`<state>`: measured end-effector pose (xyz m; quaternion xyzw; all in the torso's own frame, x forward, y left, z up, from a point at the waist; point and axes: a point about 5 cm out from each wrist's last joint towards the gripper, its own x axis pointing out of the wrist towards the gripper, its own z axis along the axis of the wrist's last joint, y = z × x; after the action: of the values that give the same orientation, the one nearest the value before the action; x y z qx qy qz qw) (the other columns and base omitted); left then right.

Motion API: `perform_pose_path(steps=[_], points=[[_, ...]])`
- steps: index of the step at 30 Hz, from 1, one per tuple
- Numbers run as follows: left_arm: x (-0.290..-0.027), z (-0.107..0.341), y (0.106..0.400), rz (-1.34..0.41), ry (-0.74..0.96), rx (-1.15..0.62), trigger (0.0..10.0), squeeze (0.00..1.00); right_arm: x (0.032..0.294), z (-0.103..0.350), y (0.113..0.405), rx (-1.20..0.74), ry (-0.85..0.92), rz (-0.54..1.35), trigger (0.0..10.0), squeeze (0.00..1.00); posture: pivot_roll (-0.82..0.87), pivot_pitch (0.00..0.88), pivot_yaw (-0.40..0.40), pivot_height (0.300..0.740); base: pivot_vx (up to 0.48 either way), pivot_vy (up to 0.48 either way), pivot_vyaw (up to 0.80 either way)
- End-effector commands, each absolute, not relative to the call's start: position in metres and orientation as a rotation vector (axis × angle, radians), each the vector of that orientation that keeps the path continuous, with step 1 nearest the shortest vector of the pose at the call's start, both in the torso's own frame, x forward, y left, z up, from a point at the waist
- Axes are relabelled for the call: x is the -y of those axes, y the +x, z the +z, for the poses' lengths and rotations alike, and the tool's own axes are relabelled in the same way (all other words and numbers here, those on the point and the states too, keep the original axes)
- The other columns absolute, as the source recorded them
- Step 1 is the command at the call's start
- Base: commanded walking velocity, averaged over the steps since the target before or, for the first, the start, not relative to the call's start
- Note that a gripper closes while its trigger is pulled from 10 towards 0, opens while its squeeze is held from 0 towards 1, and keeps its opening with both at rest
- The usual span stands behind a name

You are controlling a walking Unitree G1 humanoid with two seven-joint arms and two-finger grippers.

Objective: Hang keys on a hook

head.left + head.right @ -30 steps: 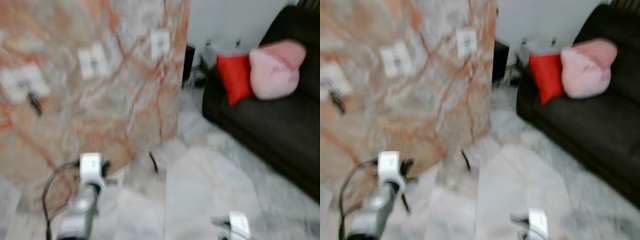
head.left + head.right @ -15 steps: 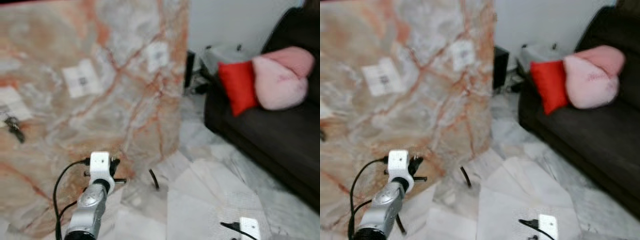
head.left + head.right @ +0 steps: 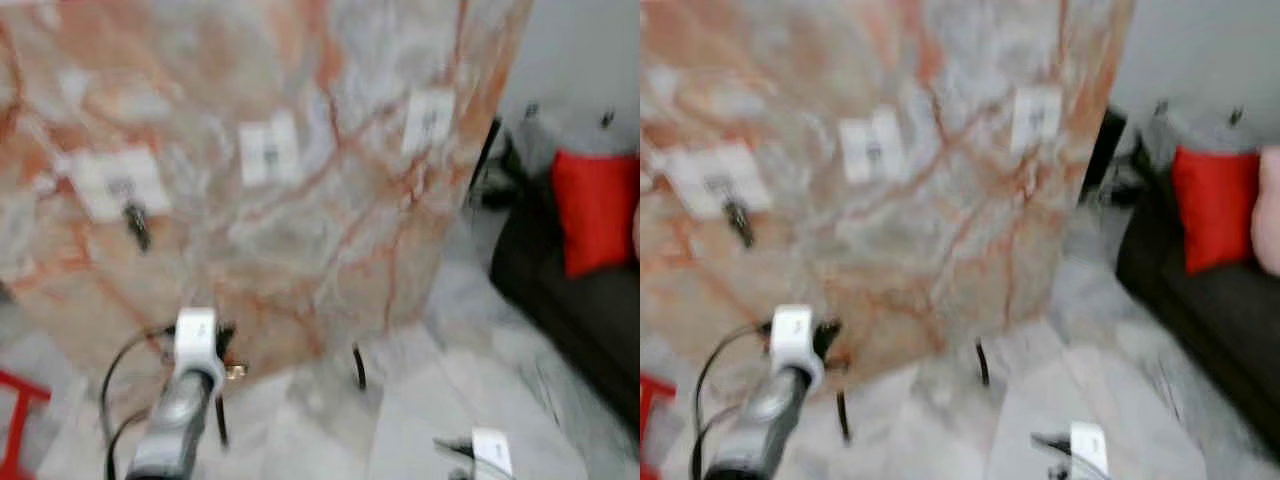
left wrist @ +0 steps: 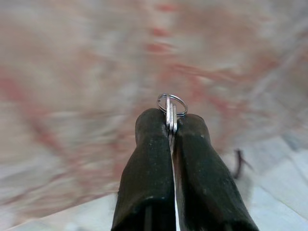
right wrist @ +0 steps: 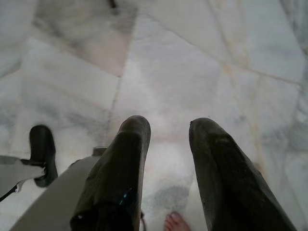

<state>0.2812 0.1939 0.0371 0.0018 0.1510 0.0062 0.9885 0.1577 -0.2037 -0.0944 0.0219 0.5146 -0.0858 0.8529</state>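
Note:
A tall orange-veined marble panel (image 3: 300, 240) stands in front of me, blurred in the eye views. It bears three white hook plates: left (image 3: 113, 180), middle (image 3: 268, 152) and right (image 3: 428, 120). A dark set of keys (image 3: 135, 225) hangs from the left plate. My left gripper (image 4: 171, 120) is raised before the panel's lower part, below the left and middle plates. It is shut on keys with a silver ring (image 4: 172, 105) poking out past the fingertips. My right gripper (image 5: 168, 132) hangs low, open over the marble floor.
A dark sofa (image 3: 570, 300) with a red cushion (image 3: 595, 210) stands at the right. The panel's black foot (image 3: 358, 368) rests on the pale floor. A red object (image 3: 15, 420) sits at the lower left. Toes of a bare foot (image 5: 175, 222) show below the right gripper.
The camera has swung left: the panel now spreads across most of the view and the sofa has slid to the right edge. My left gripper still holds the keys.

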Motion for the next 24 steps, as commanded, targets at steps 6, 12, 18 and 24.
perform_pose_path(steps=[6, 12, 18, 24], points=[[-0.1876, 0.0354, 0.2823, 0.003, 0.05, -0.308, 10.0, 0.0, 0.2086, -0.0953, 0.1533, -1.094, 0.038, -0.19, 10.0, 0.0, -0.05, 0.0, -0.047, 0.74, 0.0, 0.0, 0.78], [-0.1857, 0.0334, 0.2818, -0.009, 0.074, -0.311, 10.0, 0.0, 0.2055, -0.0948, 0.1558, -1.09, 0.052, -0.178, 10.0, 0.0, -0.05, 0.0, -0.044, 0.74, 0.0, 0.0, 0.0], [-0.1839, 0.0337, 0.2809, -0.017, 0.066, -0.305, 10.0, 0.0, 0.2049, -0.0942, 0.1574, -1.08, 0.054, -0.188, 10.0, 0.0, -0.05, 0.0, -0.039, 0.74, 0.04, -0.236, 0.0], [-0.1847, 0.033, 0.2797, -0.023, 0.062, -0.305, 10.0, 0.0, 0.2041, -0.0936, 0.1587, -1.055, 0.069, -0.186, 10.0, 0.0, -0.05, 0.0, -0.032, 0.74, 0.247, -0.32, 0.64]])
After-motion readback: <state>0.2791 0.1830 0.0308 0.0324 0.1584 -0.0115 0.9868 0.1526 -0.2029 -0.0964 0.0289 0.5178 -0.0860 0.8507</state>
